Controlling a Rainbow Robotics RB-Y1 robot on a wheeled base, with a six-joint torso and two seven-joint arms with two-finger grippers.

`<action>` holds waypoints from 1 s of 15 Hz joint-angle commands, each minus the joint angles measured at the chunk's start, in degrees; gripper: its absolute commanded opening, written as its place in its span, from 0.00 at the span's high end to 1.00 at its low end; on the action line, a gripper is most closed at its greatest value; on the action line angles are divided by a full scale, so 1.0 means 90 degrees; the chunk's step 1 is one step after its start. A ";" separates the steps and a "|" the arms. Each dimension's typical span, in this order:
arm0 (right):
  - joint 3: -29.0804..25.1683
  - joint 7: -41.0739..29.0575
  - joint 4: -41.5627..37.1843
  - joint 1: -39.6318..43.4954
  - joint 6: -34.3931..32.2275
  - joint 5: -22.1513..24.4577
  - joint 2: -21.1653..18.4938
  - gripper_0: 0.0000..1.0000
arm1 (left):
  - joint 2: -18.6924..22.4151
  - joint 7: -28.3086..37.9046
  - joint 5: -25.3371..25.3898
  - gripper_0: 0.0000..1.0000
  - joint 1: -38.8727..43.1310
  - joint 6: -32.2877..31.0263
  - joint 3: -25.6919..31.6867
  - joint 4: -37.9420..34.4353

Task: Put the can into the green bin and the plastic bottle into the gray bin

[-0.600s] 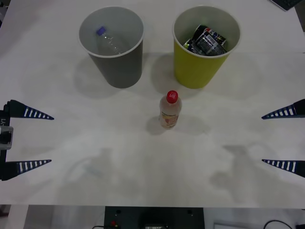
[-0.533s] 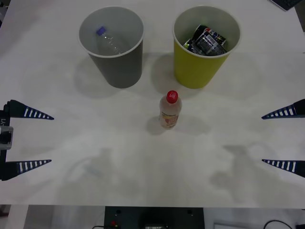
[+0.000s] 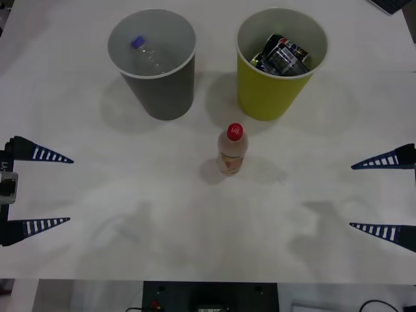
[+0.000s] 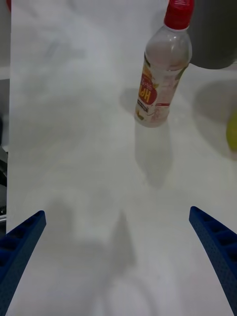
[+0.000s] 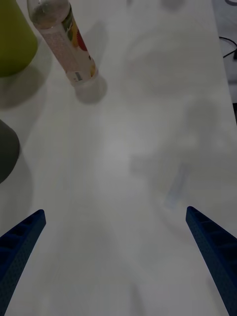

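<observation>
The plastic bottle (image 3: 232, 149) with a red cap stands upright in the middle of the table, in front of the two bins; it also shows as the plastic bottle (image 4: 161, 69) and the plastic bottle (image 5: 64, 42) in the wrist views. The green bin (image 3: 281, 91) at the back right holds dark crushed cans (image 3: 281, 55). At the back left, the gray bin (image 3: 159, 88) holds a clear bottle with a blue-purple cap (image 3: 147, 54). My left gripper (image 3: 40, 192) is open at the table's left edge. My right gripper (image 3: 380, 195) is open at the right edge.
The white table (image 3: 162, 214) has free room between the bottle and both grippers. Its front edge runs just below the grippers. A dark object (image 3: 393, 5) lies at the far right corner.
My right gripper has shifted slightly inward and down. The bottle, the bins and the left gripper have not moved.
</observation>
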 commanded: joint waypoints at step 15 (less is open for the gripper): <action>0.2080 0.2372 0.2790 -0.2000 0.0017 -0.1782 0.0518 0.00 | 0.0000 0.0000 0.0000 0.02 -0.0001 0.0000 0.0000 0.0000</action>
